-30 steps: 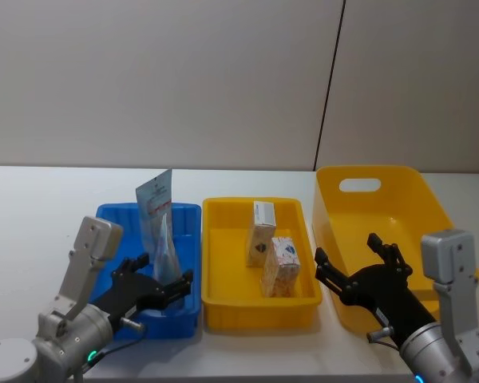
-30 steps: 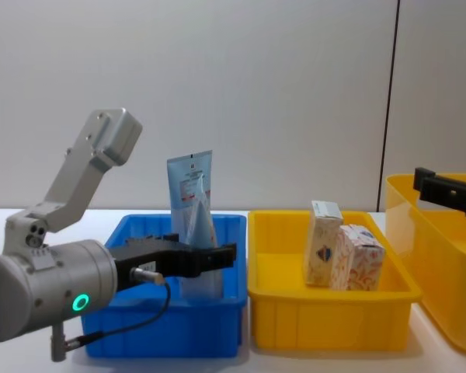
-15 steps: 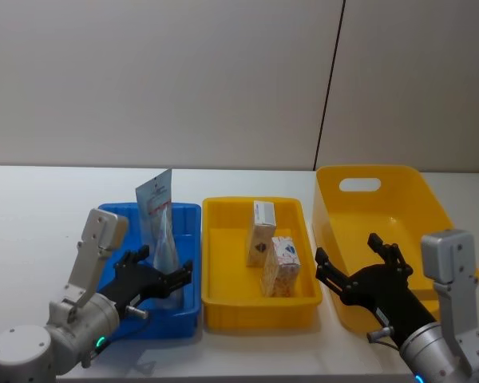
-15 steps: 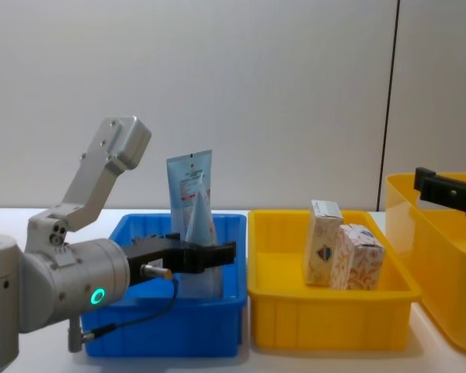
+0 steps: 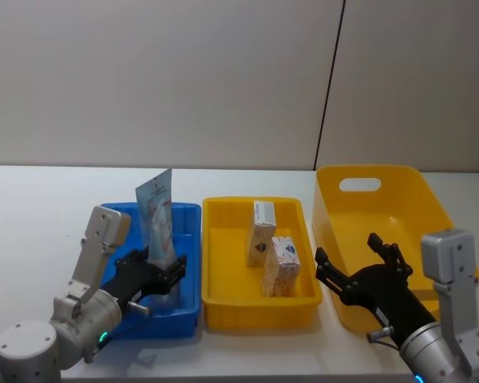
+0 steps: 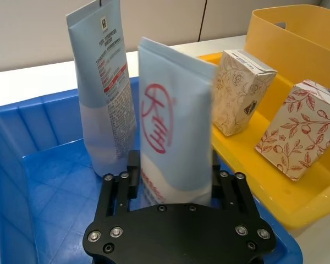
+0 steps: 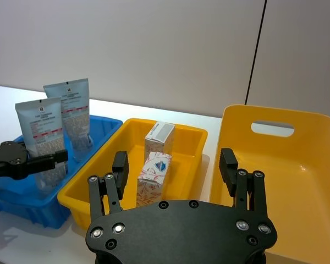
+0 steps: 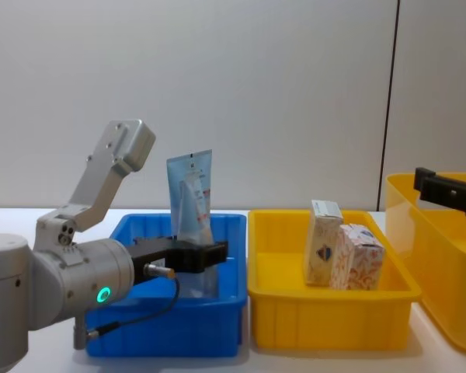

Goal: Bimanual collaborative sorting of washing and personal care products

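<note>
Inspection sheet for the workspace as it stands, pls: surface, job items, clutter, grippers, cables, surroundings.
Surface: white table carrying a blue tray, a yellow tray and a yellow bin side by side.
Job's things: refill pouch and squeeze tube upright in the blue tray; back carton and front carton upright in the yellow tray.
Clutter: nothing seen.
Grippers: left gripper closing on the squeeze tube; right gripper open, at the yellow bin's near left corner.
Cables: thin black cable hangs below the left wrist.
Surroundings: grey wall panels, dark seam.

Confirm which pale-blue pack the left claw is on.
The squeeze tube with the big red logo, with the left claw closing on it; the taller pouch stands free behind it.
</note>
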